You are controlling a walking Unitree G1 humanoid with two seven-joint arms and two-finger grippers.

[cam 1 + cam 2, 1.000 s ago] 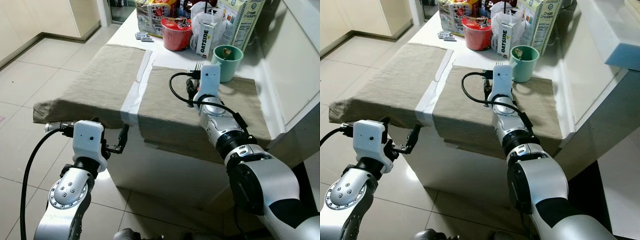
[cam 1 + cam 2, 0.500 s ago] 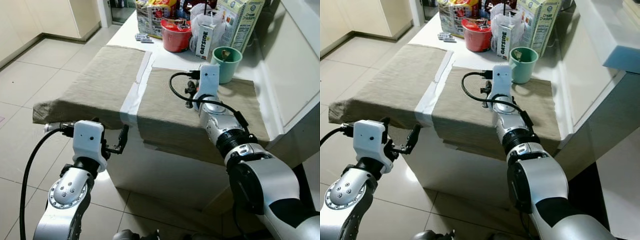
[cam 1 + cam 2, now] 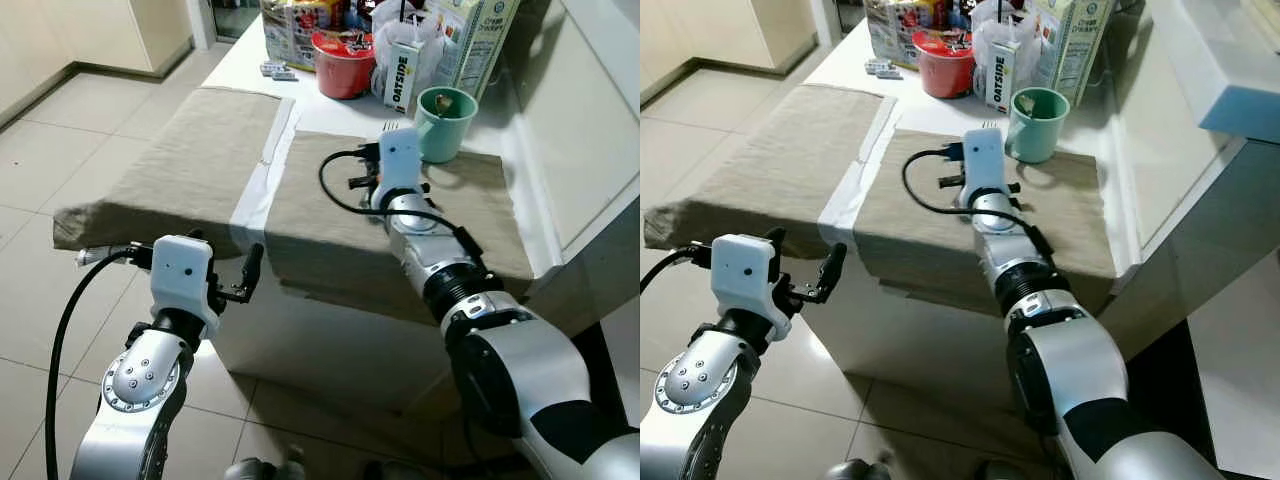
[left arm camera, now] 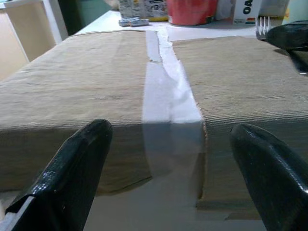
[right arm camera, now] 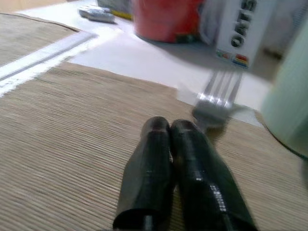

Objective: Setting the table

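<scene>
My right gripper is shut on a silver fork, whose tines stick out past the fingertips. It hovers low over the far part of the right tan placemat, just left of the green cup. The fork's tines peek out above the white wrist housing. A second tan placemat lies to the left, with a white strip of table between the two. My left gripper is open and empty, held in front of the table's near edge, facing that strip.
At the table's far end stand a red bowl, an Oatside carton, a cereal box and snack packs. A white counter wall runs along the right. Tiled floor lies to the left.
My right gripper has drifted a little left with the fork, away from the green cup. The head view has shifted slightly. The left arm has held its place.
</scene>
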